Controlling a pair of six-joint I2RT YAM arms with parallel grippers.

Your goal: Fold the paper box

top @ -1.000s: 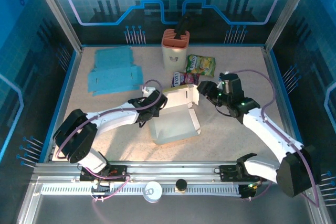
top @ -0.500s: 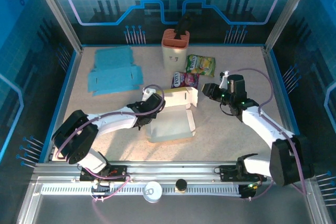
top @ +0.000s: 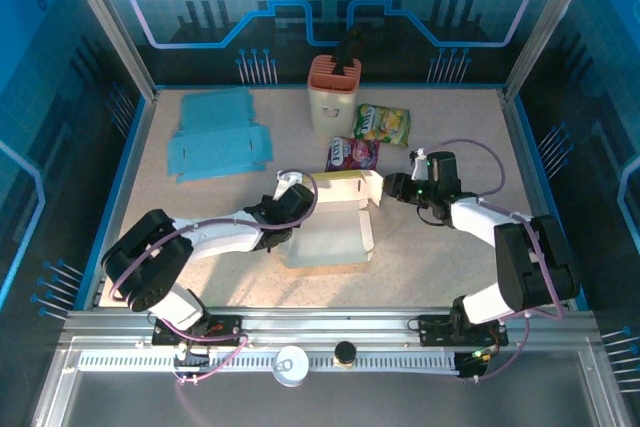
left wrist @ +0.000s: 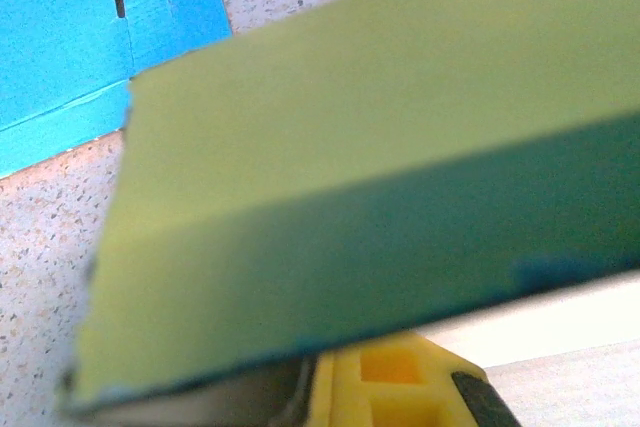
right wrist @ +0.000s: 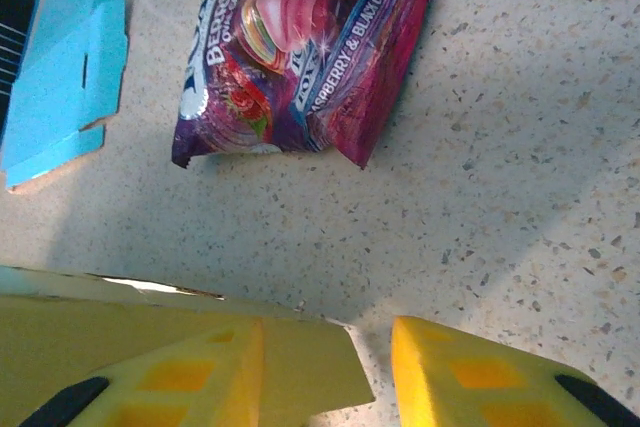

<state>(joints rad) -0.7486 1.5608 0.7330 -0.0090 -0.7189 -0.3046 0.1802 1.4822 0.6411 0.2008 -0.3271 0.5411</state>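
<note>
Paper box (top: 325, 232) is seen at the centre of the overhead view, lying on the speckled table (top: 450, 267). It is half formed: a pale tray with its back wall raised and a small flap (top: 370, 187) standing out at the right end of that wall.

The left gripper (top: 291, 209) is laid low against the box's upper left corner. Its jaws are pressed together, and the box wall appears to be pinched between them. In the left wrist view a yellow-green panel of the box (left wrist: 380, 167) is spread across most of the frame. One yellow finger (left wrist: 400, 387) is seen under it at the bottom edge.

The right gripper (top: 388, 187) is placed at the flap. In the right wrist view (right wrist: 325, 337) its two yellow fingers (right wrist: 480, 377) are held apart, and the corner of the flap (right wrist: 300, 367) lies in the gap, close to the left-hand finger. No pinch is made on it.

A purple snack bag (top: 352, 153) lies just above the box. Further up are a green snack bag (top: 383, 124) and a white canister with an orange top (top: 333, 95). Flat blue cardboard (top: 215, 142) is spread in the upper left of the overhead view, well apart from the box.
</note>
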